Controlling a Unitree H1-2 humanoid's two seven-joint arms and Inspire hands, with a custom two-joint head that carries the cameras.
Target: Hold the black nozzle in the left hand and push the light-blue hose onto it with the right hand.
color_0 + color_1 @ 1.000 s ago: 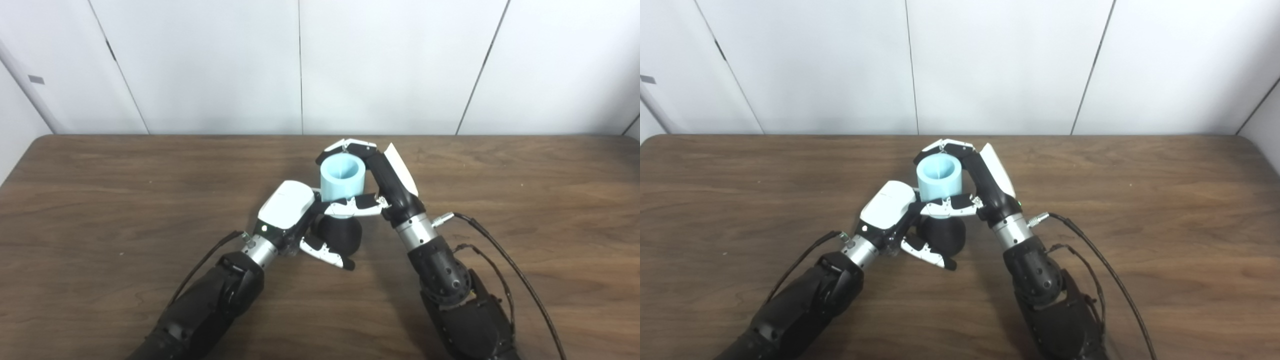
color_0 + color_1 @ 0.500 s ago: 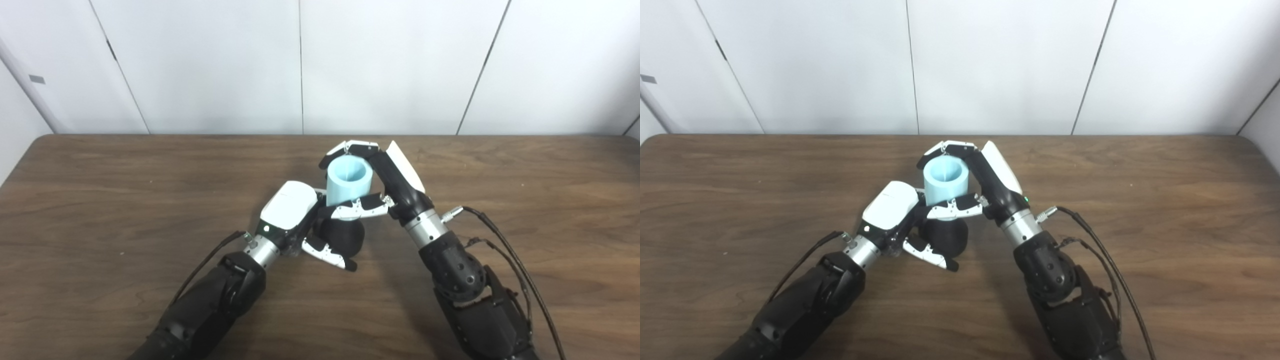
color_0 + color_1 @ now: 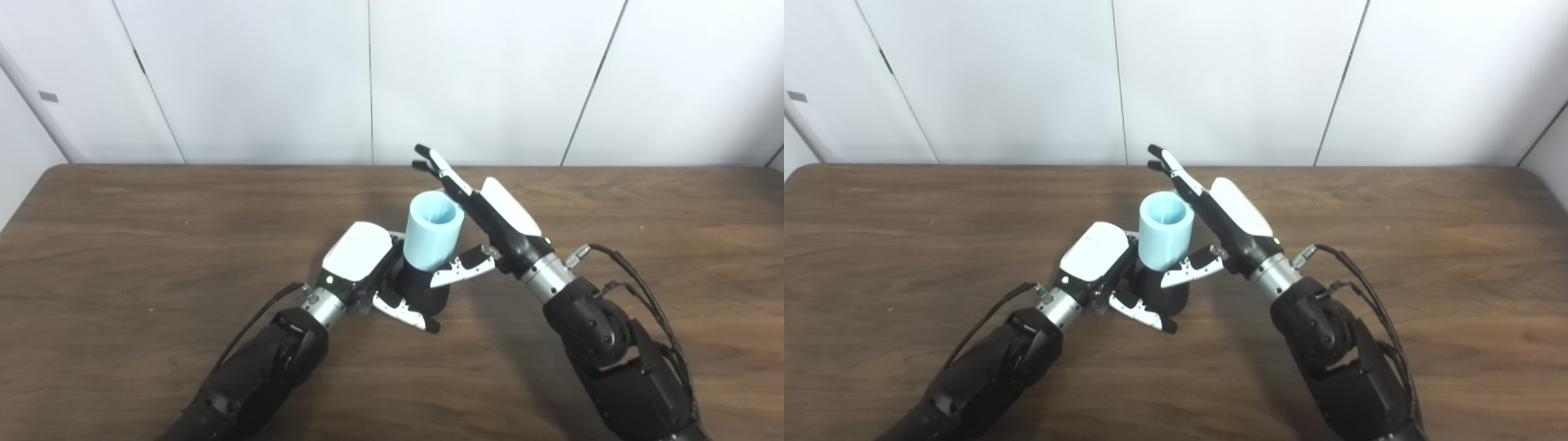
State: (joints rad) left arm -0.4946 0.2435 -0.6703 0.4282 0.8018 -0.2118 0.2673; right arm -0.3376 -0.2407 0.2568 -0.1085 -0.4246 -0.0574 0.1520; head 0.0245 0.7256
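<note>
Near the middle of the wooden table the black nozzle sits low against the surface, and the left hand is wrapped round it, fingers curled under and in front so the nozzle is gripped from its left side. The light-blue hose, a short, wide, open-topped tube, stands on top of the nozzle, leaning a little toward the right. The right hand is beside it with its fingers stretched out straight and spread, pointing up and away past the hose's far rim, while its thumb reaches in low near the joint between hose and nozzle; it holds nothing, though I cannot tell whether the fingers brush the hose wall. To my eye the hose looks seated, and whether it is pushed fully home is hidden by the hands. The tube reads as light and thick-walled, probably a stiff plastic or firm rubber with a matte skin, so it should not crush easily or slip much, but its tilt suggests it could cock sideways on the nozzle. If more pushing is wanted, the sensible hold is round the hose's middle with fingers on opposite sides, pressing straight down its axis, while the nozzle is kept braced at its broad rounded base where the left hand already has it.
</note>
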